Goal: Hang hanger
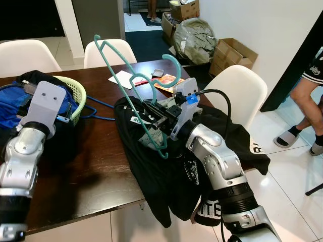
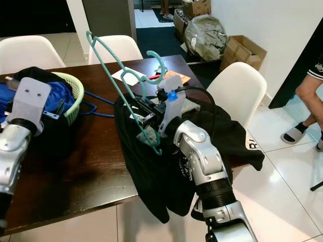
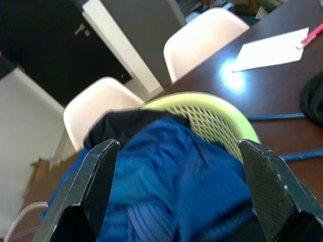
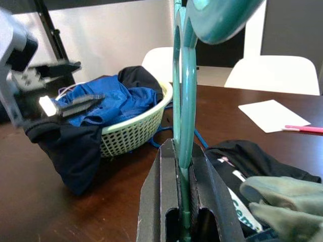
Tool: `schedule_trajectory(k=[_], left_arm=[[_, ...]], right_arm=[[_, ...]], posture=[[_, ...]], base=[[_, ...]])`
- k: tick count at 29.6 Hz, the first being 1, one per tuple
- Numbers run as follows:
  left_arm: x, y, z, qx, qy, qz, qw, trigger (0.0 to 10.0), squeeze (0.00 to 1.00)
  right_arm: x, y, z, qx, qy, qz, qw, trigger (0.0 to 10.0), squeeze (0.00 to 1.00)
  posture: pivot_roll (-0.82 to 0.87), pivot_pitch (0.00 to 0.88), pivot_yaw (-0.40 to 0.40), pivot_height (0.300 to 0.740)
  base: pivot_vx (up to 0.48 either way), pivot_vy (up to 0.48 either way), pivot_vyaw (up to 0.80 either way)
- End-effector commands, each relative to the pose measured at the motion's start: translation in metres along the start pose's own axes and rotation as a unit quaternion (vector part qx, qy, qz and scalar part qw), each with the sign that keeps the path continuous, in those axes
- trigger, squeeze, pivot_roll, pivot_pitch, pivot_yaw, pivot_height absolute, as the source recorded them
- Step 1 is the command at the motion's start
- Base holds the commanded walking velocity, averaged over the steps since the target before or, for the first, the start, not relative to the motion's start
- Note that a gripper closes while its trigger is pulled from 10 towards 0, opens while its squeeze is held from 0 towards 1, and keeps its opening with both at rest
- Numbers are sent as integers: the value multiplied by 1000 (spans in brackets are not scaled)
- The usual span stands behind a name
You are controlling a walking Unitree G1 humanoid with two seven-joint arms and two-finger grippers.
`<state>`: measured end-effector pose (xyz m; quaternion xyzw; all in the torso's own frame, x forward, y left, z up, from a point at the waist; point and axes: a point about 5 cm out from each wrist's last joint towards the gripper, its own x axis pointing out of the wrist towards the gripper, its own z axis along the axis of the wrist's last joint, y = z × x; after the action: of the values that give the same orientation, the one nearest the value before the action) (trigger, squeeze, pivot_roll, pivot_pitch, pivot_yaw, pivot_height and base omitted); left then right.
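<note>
A teal plastic hanger (image 1: 176, 63) stands tilted above the dark wooden table (image 1: 91, 166), hook up and toward the far side. My right gripper (image 1: 154, 118) is shut on its shoulder arm, and the right wrist view shows the fingers (image 4: 161, 171) pinching the teal arm (image 4: 184, 101) edge-on. Beneath them a black garment (image 1: 166, 171) lies spread over the table's right corner and hangs off the edge. My left gripper (image 3: 176, 186) is open, hovering over blue clothes (image 3: 166, 161) piled in a light-green basket (image 3: 212, 116) at the left of the table.
White chairs (image 1: 242, 88) ring the table. A blue hanger (image 1: 98, 108) lies beside the basket (image 1: 78, 96), with white paper (image 1: 121, 78) farther back. A person's legs (image 1: 303, 101) stand at the right. Cardboard boxes (image 1: 232, 55) and a stuffed bag (image 1: 194, 33) sit by the far wall.
</note>
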<state>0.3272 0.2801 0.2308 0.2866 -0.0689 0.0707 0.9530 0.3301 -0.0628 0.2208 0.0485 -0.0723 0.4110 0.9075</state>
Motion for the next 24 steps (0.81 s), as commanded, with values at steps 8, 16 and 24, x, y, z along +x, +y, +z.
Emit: schedule_trajectory(k=[8,16,24], left_arm=[[13,-17,-5,-3,-12,-81,997,10000,0],[12,-24,-22,16,27,-85,996,10000,0],[8,-17,-27,24,57,-37,997,10000,0]], right_arm=[[-10,-3,3,-8,11,-4,1000,10000,0],[-13,-6,4,-12,19,-6,1000,10000,0],[-14,-7,5,-14,26,-4,1000,10000,0]], posture=[[-35,151,-31,740],[-44,157,-39,740],[-36,158,-42,740]], base=[[0,0,0],[0,0,0],[0,0,0]])
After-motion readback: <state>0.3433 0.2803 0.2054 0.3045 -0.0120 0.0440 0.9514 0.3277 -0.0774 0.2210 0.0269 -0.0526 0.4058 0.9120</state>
